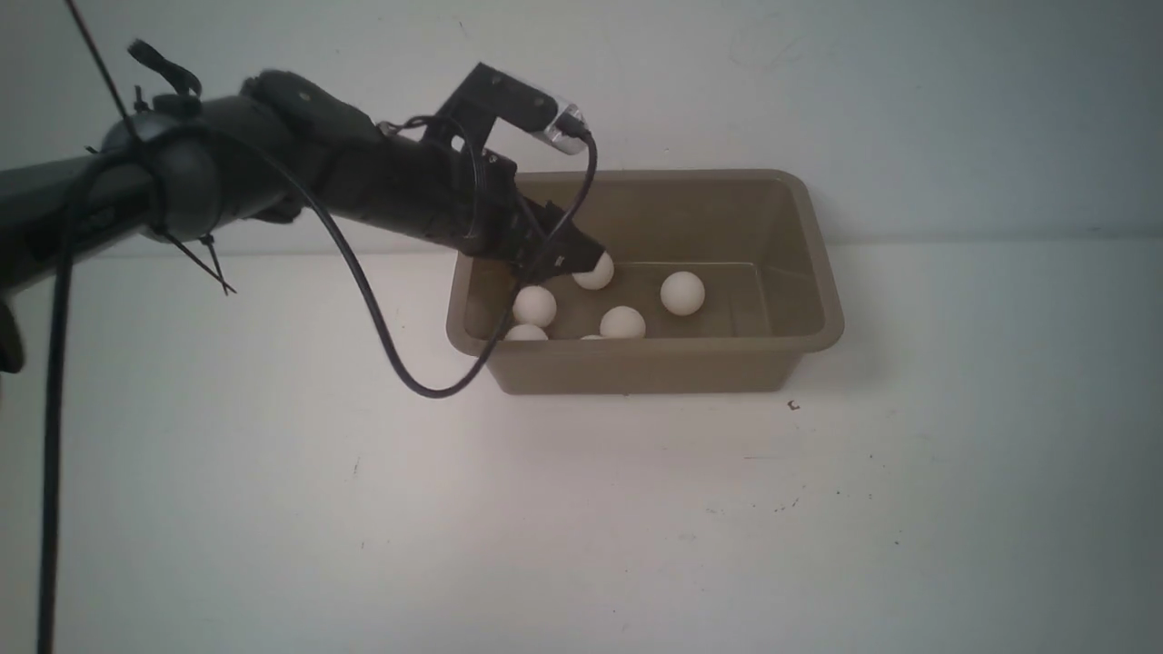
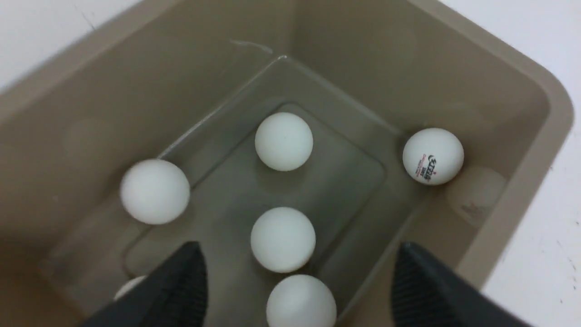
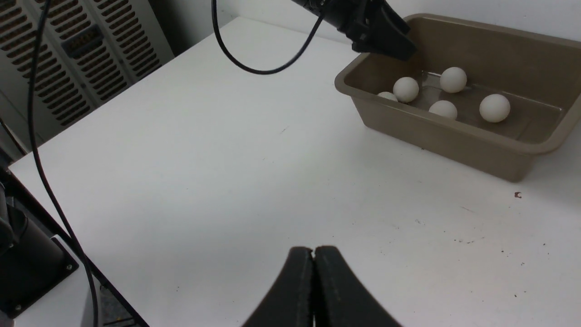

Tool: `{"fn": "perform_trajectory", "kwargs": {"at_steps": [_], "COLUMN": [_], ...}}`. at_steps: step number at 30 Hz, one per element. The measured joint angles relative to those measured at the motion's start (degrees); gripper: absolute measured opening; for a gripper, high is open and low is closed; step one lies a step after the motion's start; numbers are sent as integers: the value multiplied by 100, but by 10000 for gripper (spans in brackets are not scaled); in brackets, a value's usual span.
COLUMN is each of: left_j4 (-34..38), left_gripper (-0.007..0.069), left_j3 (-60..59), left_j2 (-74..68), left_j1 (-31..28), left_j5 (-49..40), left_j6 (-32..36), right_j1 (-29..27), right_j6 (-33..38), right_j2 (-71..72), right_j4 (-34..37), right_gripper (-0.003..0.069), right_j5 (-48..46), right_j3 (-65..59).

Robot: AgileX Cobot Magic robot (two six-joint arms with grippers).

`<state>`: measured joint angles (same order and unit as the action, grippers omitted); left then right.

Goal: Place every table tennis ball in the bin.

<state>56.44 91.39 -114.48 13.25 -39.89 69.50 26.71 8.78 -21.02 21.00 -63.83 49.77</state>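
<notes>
Hanging over the left end of the bin (image 1: 822, 272), the left gripper (image 2: 299, 247) stands released, its fingers (image 2: 181, 281) spread a little wider than any ball and gripping nothing. The right gripper (image 3: 313, 254) is clenched on nothing, high over the bare table (image 1: 581, 527) and well apart from the bin. Seven balls (image 1: 682, 292) show inside the bin, lying loose, one with a printed logo resting in a corner against the wall. None shows on the table, and whether another hides under the near rim I cannot tell. These balls look very light, hollow and stiff, with a smooth matte skin, so they should roll at the least nudge and squirt out of a pinch that lands off centre. Any ball taken up is best gripped across its widest part, fingers square on opposite sides, closing gently: enough to hold, not enough to dent the thin shell. Dropped from height they would likely bounce, though the bin's sloping walls should keep them in.
</notes>
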Motion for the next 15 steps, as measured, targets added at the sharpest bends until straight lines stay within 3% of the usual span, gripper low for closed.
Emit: {"fn": "perform_trajectory", "kwargs": {"at_steps": [4, 5, 7, 9, 15], "left_j4": [-638, -772, -1033, -1192, -2613], "left_gripper": [217, 128, 34, 16, -4], "left_j3": [-12, -12, -12, -6, -4], "left_j2": [933, 1236, 1903, 2183, 3381], "left_j1": [0, 0, 0, 0, 0], "left_j5": [-123, -185, -266, -329, -866], "left_j6": [-23, -42, -178, -291, -1522], "right_j1": [0, 0, 0, 0, 0], "right_j6": [364, 514, 864, 1016, 1042], "right_j2": [0, 0, 0, 0, 37], "right_j4": [0, 0, -45, -137, -1013], "right_gripper": [-11, -11, -11, -11, -11], "right_j5": [95, 155, 274, 313, 367], "right_j3": [0, 0, 0, 0, 0]}}
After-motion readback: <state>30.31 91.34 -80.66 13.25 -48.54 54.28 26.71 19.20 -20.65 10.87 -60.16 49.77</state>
